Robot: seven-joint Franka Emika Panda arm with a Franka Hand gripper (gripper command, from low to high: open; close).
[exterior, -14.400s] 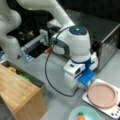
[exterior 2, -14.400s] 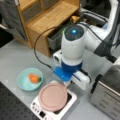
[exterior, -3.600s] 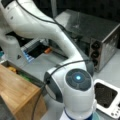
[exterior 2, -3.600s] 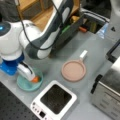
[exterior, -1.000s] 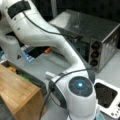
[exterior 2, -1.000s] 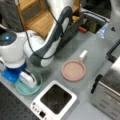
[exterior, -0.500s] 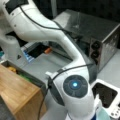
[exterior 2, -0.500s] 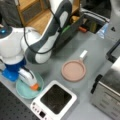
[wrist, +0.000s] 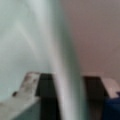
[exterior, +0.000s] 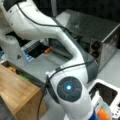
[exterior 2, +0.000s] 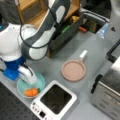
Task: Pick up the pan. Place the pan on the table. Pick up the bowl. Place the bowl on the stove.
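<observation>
The turquoise bowl (exterior 2: 31, 86), holding a carrot (exterior 2: 31, 92), is gripped at its rim by the pincer (exterior 2: 29, 76); the pink pan (exterior 2: 74, 70) is set on the bench (exterior 2: 97, 53) beside the stove (exterior 2: 53, 101)

Grey table (exterior 2: 100, 52): pan (exterior 2: 74, 71), bowl (exterior 2: 40, 82), stove (exterior 2: 55, 101) (side by side).

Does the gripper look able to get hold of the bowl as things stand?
Probably yes. In a front view the gripper is down at the bowl rim, nothing blocking it, and the wrist view shows the rim running between its fingers. The carrot lies clear inside.
</observation>
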